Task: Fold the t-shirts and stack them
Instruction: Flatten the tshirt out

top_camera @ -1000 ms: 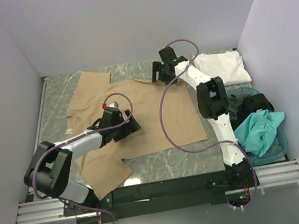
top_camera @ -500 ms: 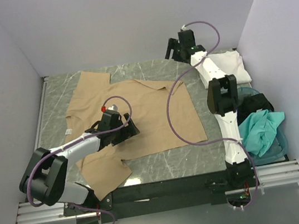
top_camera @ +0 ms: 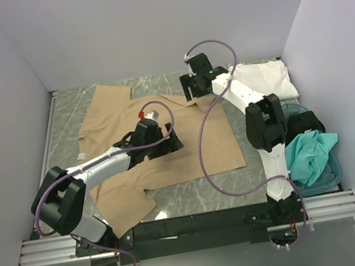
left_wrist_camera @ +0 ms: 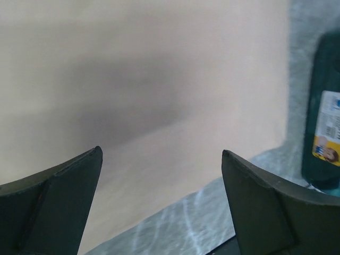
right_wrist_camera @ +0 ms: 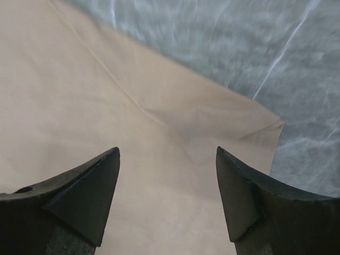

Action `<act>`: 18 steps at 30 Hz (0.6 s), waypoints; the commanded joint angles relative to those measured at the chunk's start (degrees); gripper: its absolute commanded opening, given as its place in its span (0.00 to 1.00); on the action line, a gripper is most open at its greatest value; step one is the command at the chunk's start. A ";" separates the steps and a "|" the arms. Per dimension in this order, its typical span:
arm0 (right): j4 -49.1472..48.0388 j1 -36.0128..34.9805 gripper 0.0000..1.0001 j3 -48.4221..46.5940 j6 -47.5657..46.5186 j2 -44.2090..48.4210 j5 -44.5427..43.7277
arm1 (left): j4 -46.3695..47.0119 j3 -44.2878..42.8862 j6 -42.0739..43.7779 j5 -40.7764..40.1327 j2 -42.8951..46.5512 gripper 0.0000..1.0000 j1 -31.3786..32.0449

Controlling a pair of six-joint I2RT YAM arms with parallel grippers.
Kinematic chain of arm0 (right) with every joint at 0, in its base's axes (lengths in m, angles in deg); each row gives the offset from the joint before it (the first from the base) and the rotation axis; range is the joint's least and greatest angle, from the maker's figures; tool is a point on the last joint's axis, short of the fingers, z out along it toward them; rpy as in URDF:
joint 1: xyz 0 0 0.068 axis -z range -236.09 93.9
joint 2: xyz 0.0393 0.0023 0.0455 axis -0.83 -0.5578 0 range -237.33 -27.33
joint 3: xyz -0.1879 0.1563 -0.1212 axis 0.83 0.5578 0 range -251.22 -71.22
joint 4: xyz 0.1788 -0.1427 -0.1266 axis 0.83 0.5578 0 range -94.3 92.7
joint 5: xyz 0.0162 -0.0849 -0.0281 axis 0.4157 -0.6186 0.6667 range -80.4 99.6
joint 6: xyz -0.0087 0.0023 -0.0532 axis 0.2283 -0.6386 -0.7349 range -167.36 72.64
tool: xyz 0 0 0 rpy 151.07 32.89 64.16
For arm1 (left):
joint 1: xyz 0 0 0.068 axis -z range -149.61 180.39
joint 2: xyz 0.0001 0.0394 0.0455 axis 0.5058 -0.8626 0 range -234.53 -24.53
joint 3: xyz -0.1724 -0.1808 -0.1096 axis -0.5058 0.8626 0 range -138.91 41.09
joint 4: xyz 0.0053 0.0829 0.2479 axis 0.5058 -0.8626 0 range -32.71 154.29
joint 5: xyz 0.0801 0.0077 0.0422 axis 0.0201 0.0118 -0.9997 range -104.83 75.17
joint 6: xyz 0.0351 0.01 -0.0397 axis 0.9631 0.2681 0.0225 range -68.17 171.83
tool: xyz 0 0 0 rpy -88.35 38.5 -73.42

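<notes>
The tan shirt (top_camera: pixel 104 110) lay spread across the left and middle of the surface (top_camera: pixel 181 202); left fingers (left_wrist_camera: pixel 53 196) and right fingers (right_wrist_camera: pixel 74 196) gaped empty above it; a shallow pinch at the far corner could slip, dragging wrinkles.

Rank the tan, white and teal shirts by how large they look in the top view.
1. Tan shirt: spread flat, by far the largest.
2 and 3. White shirt and teal shirt: these look about alike. The white one is folded and the teal one is bunched up, so I will not rank one above the other.
</notes>
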 commanded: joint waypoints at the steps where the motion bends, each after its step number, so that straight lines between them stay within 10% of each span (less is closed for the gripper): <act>1: 7.37 0.12 0.78 -1.72 -11.08 -2.61 -3.88 | 3.20 -4.50 1.79 0.84 -2.49 0.99 2.84; 18: 10.55 -1.20 0.63 -8.84 -17.77 -12.80 -7.05 | 5.14 -4.52 -0.32 3.57 -13.15 0.99 8.38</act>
